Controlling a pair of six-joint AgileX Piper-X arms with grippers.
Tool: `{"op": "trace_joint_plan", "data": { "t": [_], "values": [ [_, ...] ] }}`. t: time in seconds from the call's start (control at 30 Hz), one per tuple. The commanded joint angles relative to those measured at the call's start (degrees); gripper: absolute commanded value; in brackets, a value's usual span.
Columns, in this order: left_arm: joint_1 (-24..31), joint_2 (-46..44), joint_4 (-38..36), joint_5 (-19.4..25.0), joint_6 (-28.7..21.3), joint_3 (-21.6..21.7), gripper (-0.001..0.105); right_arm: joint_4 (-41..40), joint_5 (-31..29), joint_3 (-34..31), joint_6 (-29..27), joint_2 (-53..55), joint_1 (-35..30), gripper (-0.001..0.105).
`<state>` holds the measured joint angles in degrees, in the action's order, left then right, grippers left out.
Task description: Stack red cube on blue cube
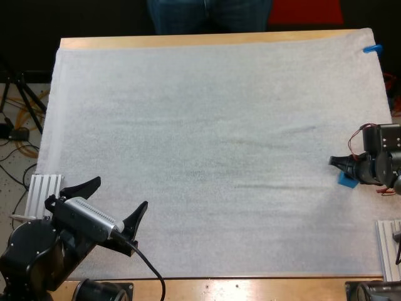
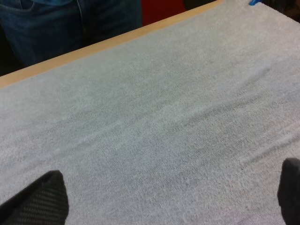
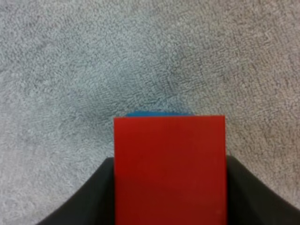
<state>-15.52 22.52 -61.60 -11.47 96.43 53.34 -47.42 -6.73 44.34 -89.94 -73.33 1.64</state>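
While the right gripper [image 1: 334, 162] sits low over the white mat [image 1: 207, 125] near its right edge, its two black fingers [image 3: 93, 201] press on the red cube [image 3: 169, 168] from both sides, so it is clamped on that cube. In the right wrist view the red cube sits directly over the blue cube [image 1: 346, 180], and a thin blue edge peeks out past the red cube's far side (whether the two cubes touch I cannot tell). In the high view the blue cube lies on the mat just under the right gripper's tip, with one corner of it visible below the fingers. The left gripper [image 1: 121, 192] hovers at the mat's near left corner, well apart from both cubes. Its fingers are spread wide with nothing between them, and in the left wrist view the two fingertips [image 2: 42, 201] stand apart over bare mat. Beyond the far side of the wooden table [image 1: 188, 41], a person's legs [image 1: 210, 15] in blue jeans stand close to the edge.
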Motion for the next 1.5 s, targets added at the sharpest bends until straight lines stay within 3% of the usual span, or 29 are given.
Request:
{"op": "trace_joint_plan", "data": {
  "t": [0.0,0.13,0.23,0.8,1.23,1.47],
  "values": [
    [-0.29,0.11,-0.19,0.17,0.55,0.32,0.087,-0.29,0.94,0.12,-0.21,0.2,-0.14,0.022],
    [-0.29,0.11,-0.19,0.17,0.55,0.32,0.087,-0.18,1.13,0.12,-0.21,0.2,-0.14,0.045],
    [-0.29,0.11,-0.19,0.17,0.55,0.32,0.087,-0.08,1.13,0.12,-0.21,0.2,-0.14,0.05],
    [-0.29,0.11,-0.19,0.17,0.55,0.32,0.087,-1.36,0.06,2.11,-0.21,3.57,-0.14,0.051],
    [-0.29,0.11,-0.19,0.17,0.55,0.32,0.087,-5.3,4.43,5.35,-0.21,15.73,0.03,0.05],
    [-0.29,0.11,-0.19,0.17,0.55,0.32,0.087,-8.66,4.43,5.38,-4.17,25.57,0.03,0.05]
  ]
}}
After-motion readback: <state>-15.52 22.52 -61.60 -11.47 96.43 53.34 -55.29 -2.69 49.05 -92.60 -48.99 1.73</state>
